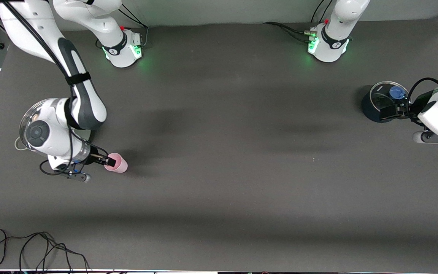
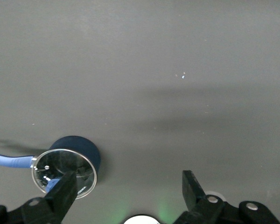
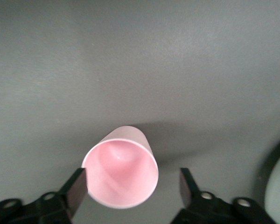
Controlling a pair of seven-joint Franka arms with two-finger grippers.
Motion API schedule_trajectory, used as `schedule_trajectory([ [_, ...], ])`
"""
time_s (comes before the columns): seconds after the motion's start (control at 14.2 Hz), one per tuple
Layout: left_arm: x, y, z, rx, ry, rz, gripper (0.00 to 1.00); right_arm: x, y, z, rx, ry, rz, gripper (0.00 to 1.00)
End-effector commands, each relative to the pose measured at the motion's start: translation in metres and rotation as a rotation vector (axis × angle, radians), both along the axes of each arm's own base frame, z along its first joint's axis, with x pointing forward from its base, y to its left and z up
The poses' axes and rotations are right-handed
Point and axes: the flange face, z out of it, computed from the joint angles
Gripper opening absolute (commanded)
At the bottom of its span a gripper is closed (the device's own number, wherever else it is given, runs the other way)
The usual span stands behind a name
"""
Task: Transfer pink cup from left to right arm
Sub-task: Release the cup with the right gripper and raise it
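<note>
Pink cup (image 1: 117, 163) upright on table (image 1: 219, 171) at right arm's end, between spread, released fingers of right gripper (image 3: 133, 190). Left gripper (image 2: 128, 186) spread wide, empty, over lidded blue pot (image 1: 382, 102).

Pink cup (image 1: 117, 163) upright on table (image 1: 219, 152), toward right arm's end.

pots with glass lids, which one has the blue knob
The dark blue pot at the left arm's end, beside the left gripper; the clear-lidded pot lies under the right arm.
</note>
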Motion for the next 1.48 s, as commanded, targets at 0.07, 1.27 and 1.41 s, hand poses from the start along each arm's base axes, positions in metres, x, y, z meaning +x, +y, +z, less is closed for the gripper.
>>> schedule_trajectory([
  [0.07,-0.011,-0.007,0.012,0.095,-0.037,0.027,1.0,-0.014,-0.001,0.075,0.017,-0.036,0.026,1.0],
  [1.27,-0.028,-0.017,0.028,0.086,-0.061,0.011,1.0,-0.066,-0.059,0.298,-0.027,0.157,-0.005,1.0],
  [1.41,-0.029,-0.02,0.028,0.079,-0.072,0.007,1.0,-0.064,-0.055,0.296,-0.029,0.162,0.003,1.0],
])
